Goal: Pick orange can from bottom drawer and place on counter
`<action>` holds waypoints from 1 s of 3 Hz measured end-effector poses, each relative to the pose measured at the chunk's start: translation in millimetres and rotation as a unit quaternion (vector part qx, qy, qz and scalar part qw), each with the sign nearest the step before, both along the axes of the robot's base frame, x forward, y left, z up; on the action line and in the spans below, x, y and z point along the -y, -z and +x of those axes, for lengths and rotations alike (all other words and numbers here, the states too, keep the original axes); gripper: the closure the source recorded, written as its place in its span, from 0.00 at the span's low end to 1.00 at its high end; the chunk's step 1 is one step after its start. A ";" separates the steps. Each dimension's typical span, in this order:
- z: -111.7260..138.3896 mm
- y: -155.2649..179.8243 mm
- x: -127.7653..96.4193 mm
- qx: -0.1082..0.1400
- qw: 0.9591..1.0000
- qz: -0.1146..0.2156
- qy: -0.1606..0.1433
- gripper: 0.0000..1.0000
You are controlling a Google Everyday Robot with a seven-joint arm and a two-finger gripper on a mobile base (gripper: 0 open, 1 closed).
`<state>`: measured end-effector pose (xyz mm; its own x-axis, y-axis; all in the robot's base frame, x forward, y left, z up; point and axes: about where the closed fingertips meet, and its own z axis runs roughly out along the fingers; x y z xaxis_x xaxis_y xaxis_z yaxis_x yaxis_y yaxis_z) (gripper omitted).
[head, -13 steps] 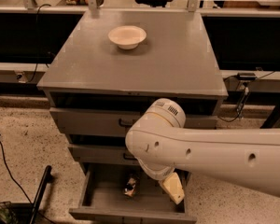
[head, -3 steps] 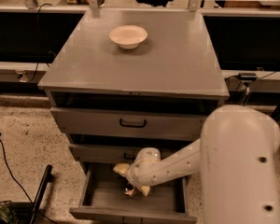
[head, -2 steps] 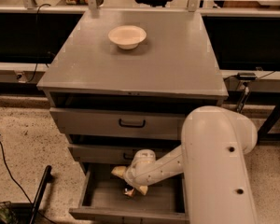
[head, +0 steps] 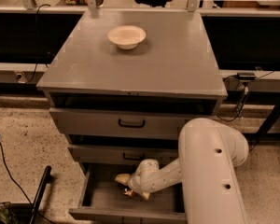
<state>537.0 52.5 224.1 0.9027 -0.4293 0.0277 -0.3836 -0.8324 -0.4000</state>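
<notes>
Below the flat grey cabinet-top surface [head: 177, 64], inside the open grey metal bottom drawer [head: 102, 204], our gripper [head: 132, 186] sits low with tan fingers [head: 122, 178] apparently spread around the small orange can [head: 128, 192] lying there, so we should centre, close firmly, then lift clear of the upper drawers [head: 93, 121].

gripper [head: 130, 186] shifted across bottom drawer [head: 102, 199], elbow [head: 213, 167] swung nearer cam

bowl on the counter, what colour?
Off-white, plain, no pattern: bowl, in the camera view. The gripper is down in the bottom drawer.
</notes>
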 end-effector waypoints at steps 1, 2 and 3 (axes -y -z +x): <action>2.1 24.1 -5.2 0.007 1.000 0.003 -0.005 0.00; 8.3 41.6 -15.7 0.011 1.000 0.001 -0.009 0.00; 20.5 66.6 -17.5 0.013 1.000 0.000 0.002 0.00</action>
